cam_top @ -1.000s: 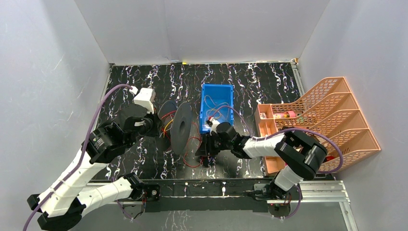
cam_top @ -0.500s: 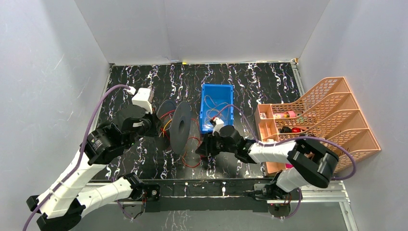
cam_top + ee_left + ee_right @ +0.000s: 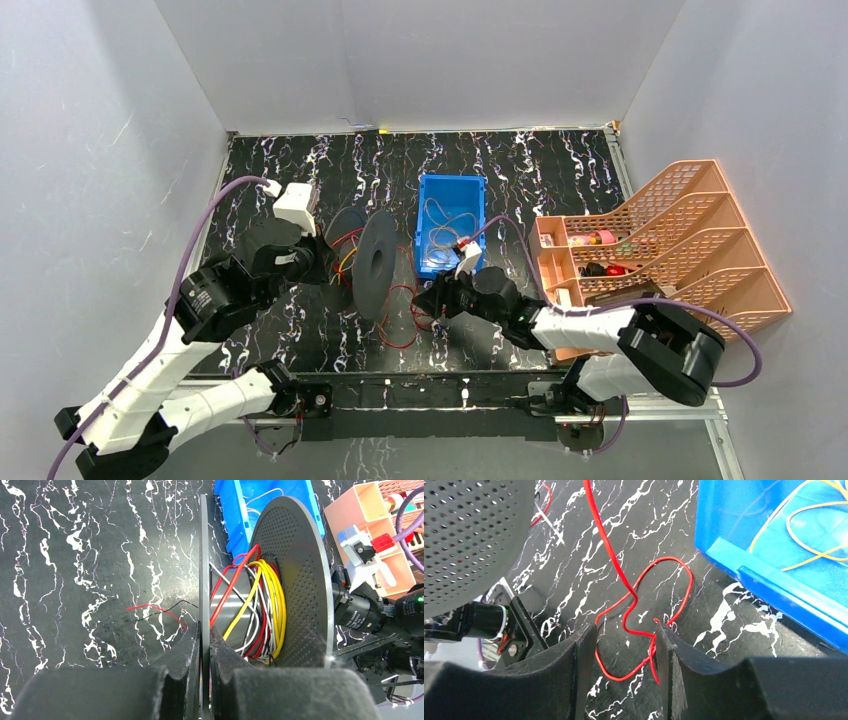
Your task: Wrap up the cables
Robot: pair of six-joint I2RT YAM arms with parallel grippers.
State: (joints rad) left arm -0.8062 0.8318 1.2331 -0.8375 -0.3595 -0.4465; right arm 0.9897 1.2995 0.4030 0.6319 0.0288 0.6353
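Moved: the right arm's elbow has swung toward the lower right of the top view, and the right hand (image 3: 624, 645) has spread wider.
Right hand: fingers apart, low over the red cable (image 3: 687, 575) looped loose on the bench (image 3: 659, 525); gripping nothing.
Left hand (image 3: 205, 647): clamped on the spool (image 3: 295, 570), at its near flange.
Spool: red, yellow and white turns on the hub.
Handling: likely light, limp, springy; pinch one strand beside the loop.
Blue bin (image 3: 769, 555): yellow cable (image 3: 824, 555) coiled inside.
Organiser (image 3: 690, 230): small items, perhaps toys.
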